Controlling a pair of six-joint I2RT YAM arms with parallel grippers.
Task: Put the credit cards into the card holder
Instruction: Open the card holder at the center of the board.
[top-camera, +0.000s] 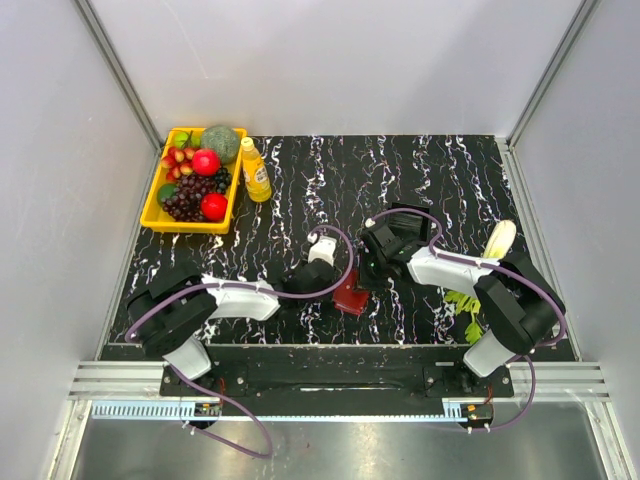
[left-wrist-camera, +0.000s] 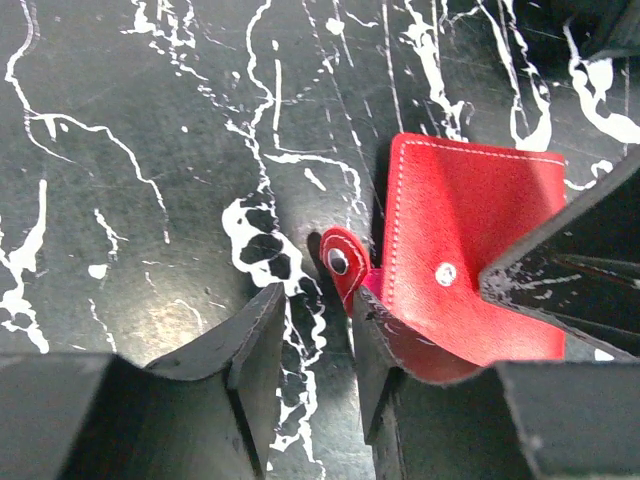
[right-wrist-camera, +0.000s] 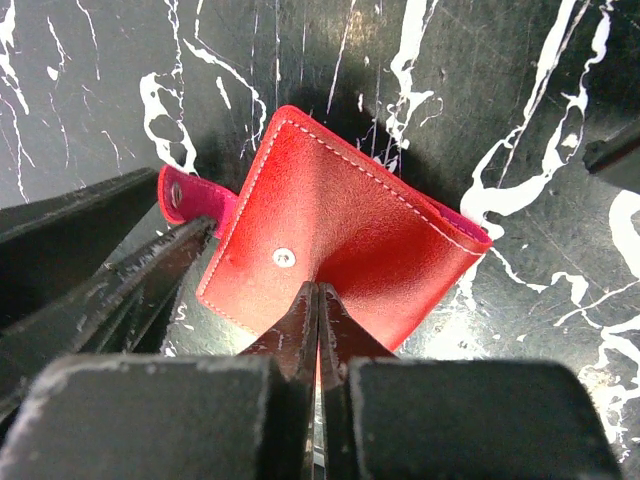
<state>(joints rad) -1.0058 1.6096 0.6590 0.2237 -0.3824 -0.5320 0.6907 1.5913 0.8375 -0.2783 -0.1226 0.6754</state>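
Observation:
The card holder (right-wrist-camera: 350, 225) is a red leather-look wallet lying closed on the black marbled table; it also shows in the top view (top-camera: 350, 297) and the left wrist view (left-wrist-camera: 470, 230). Its snap tab (left-wrist-camera: 340, 262) sticks out to one side. My right gripper (right-wrist-camera: 318, 290) is shut, its tips resting on the card holder's face. My left gripper (left-wrist-camera: 318, 300) is open beside the tab, its right finger (left-wrist-camera: 385, 350) touching the card holder's edge. No credit cards show in any view.
A yellow tray (top-camera: 190, 226) of fruit stands at the back left, with a yellow bottle (top-camera: 255, 170) beside it. A green leafy sprig (top-camera: 465, 312) and a pale oblong object (top-camera: 498, 240) lie by the right arm. White walls enclose the table.

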